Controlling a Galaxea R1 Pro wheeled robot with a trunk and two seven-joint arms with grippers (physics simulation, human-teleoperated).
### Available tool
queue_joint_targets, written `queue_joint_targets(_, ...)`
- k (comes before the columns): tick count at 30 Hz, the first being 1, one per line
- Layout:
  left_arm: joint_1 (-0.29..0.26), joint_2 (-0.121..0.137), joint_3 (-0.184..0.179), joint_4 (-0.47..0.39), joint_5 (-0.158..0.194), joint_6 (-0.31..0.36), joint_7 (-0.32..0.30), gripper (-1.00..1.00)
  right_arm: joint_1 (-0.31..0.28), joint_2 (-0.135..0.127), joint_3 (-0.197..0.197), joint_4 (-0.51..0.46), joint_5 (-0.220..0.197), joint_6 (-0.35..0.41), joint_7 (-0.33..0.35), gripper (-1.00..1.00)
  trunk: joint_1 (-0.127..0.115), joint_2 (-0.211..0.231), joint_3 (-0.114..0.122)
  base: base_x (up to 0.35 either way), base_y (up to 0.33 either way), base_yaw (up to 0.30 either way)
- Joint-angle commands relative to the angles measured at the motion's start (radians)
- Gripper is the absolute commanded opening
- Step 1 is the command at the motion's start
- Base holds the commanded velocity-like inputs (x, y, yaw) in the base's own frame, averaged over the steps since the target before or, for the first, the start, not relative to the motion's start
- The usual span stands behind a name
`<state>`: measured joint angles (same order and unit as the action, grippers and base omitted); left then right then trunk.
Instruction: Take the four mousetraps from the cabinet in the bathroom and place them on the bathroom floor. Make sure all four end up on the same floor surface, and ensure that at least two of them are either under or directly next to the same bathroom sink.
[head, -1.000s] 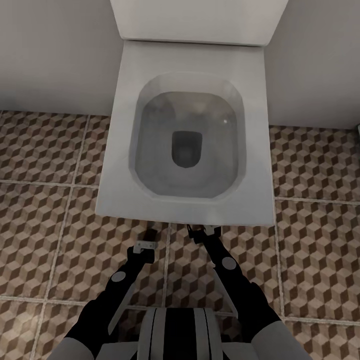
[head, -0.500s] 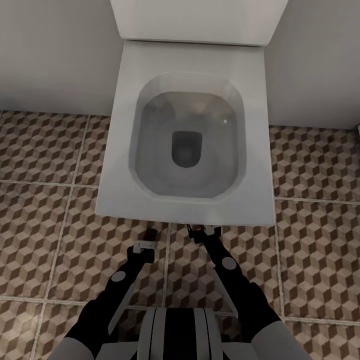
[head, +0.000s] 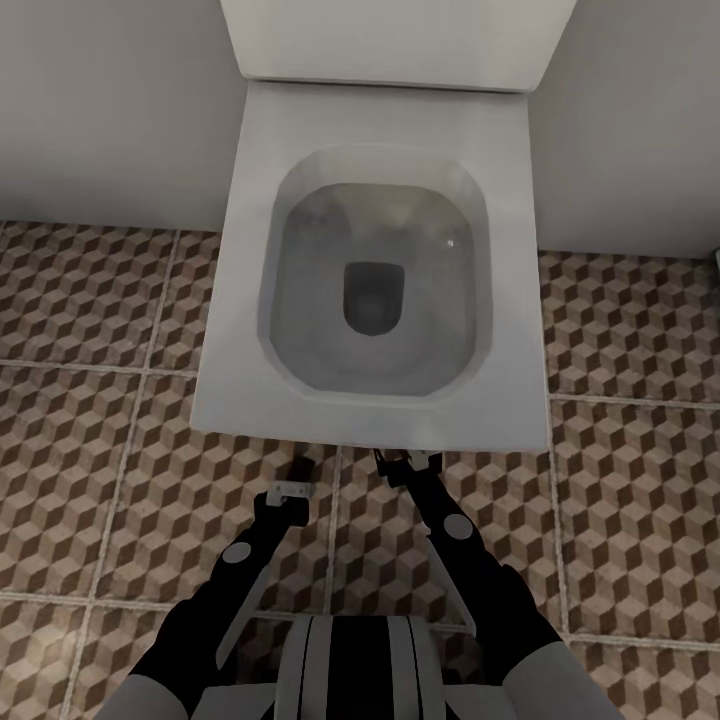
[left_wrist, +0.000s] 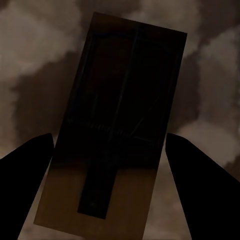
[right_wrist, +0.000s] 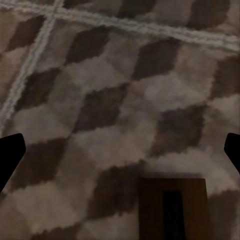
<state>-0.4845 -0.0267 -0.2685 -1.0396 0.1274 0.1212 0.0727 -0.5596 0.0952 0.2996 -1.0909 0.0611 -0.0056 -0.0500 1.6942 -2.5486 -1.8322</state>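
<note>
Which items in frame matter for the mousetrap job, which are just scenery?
Job:
- mousetrap between the left tool's fingers
- second mousetrap below the right tool
- bathroom floor

Scenery:
- toilet
- wall

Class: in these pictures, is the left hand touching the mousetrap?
Touching. The left wrist view shows both fingers against the mousetrap.

The head camera is looking steeply down at the toilet (head: 380, 260); both wrist cameras are facing the bathroom floor (right_wrist: 120, 85) closely.

One toilet (head: 385, 250), two mousetraps (left_wrist: 112, 135) (right_wrist: 173, 207), two grippers (head: 290, 492) (head: 408, 462)
</note>
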Motion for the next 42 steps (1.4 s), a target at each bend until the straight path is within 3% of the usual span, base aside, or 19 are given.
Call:
queue_joint_targets(1, 0.000, 0.001, -0.003, -0.002, 0.010, 0.005, 0.007, -1.00, 0.000, 0.000, 0.001, 0.000, 0.006, -0.001, -0.005, 1.00, 0.000, 0.000, 0.000, 0.000, 0.000, 0.000)
queue_joint_targets(42, 0.000, 0.000, -0.004, 0.020, 0.011, 0.003, 0.009, -1.00, 0.000, 0.000, 0.001, 0.000, 0.006, -0.001, -0.005, 1.00, 0.000, 0.000, 0.000, 0.000, 0.000, 0.000)
